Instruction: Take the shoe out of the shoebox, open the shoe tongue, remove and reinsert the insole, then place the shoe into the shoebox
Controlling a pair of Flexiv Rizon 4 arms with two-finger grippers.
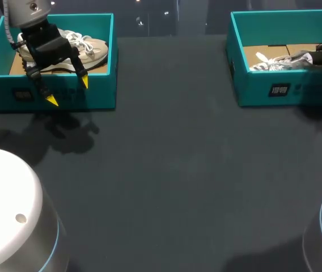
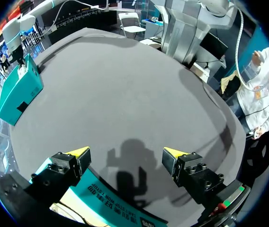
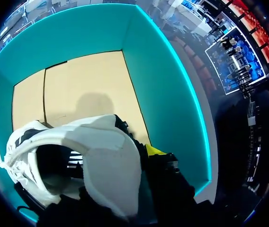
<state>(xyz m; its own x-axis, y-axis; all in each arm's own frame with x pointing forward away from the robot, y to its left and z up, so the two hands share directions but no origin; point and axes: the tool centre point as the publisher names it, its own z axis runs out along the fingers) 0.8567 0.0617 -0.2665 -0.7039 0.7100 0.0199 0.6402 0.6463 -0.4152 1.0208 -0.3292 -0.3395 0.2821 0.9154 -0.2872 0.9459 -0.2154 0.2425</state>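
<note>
A white and grey shoe (image 1: pixel 280 61) lies in the teal shoebox (image 1: pixel 263 90) at the table's right. My right gripper (image 1: pixel 321 56) is shut on its heel end. In the right wrist view the shoe's white heel collar (image 3: pixel 106 156) fills the space at that gripper (image 3: pixel 139 158); one yellow fingertip (image 3: pixel 153 150) shows outside the heel and the other is hidden. A beige shoe (image 1: pixel 81 51) rests in a second teal shoebox (image 1: pixel 101 93) at the left. My left gripper (image 1: pixel 68 92) hangs open and empty over that box's front wall (image 2: pixel 111 203), its tips (image 2: pixel 79 152) wide apart.
Dark grey table top (image 1: pixel 178 181) stretches between the two boxes and toward the near edge. The right box's cardboard floor (image 3: pixel 77 90) is bare ahead of the shoe. The right-hand box (image 2: pixel 18 90) shows far off across the table in the left wrist view.
</note>
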